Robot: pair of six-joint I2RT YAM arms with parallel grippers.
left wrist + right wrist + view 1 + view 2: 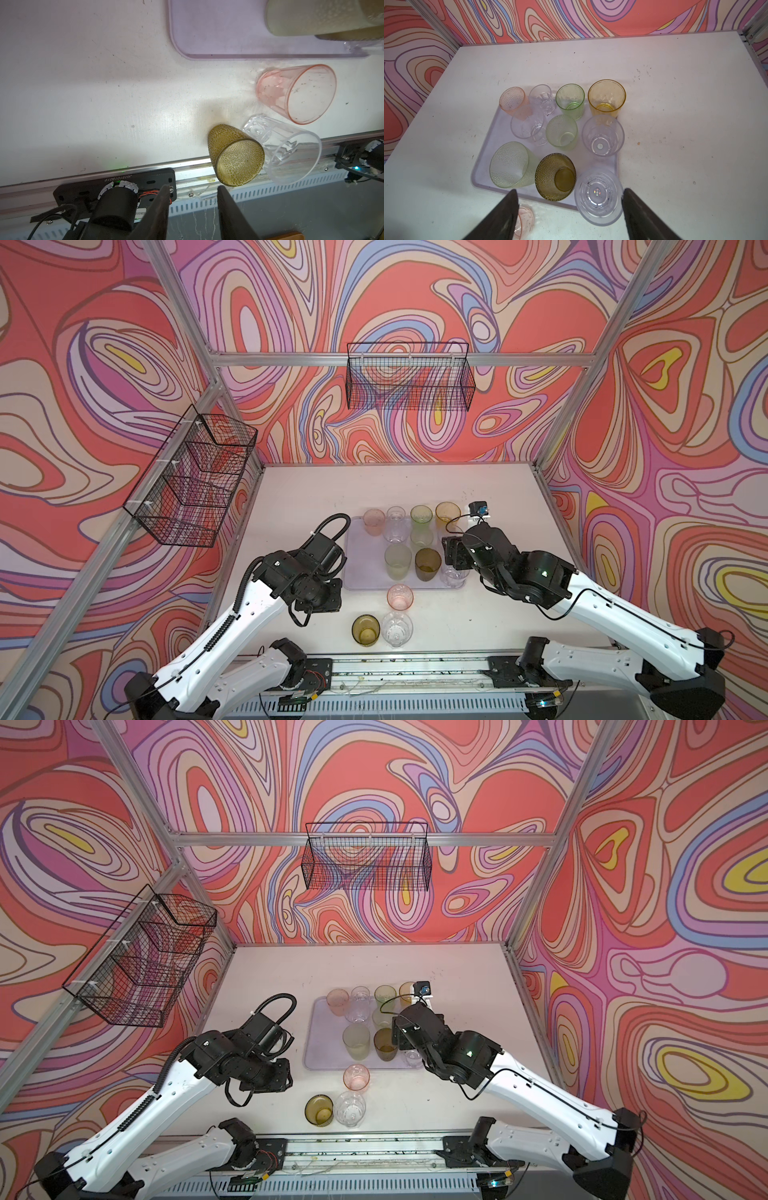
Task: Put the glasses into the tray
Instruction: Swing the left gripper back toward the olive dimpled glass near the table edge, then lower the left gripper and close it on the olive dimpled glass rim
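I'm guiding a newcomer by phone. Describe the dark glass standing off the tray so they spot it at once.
From the lavender tray on the white table, come toward the front edge, where three glasses stand outside it. The dark olive glass is leftmost in both top views, beside the clear faceted glass. Unlike that one and the pink glass, it is dark and dimpled.
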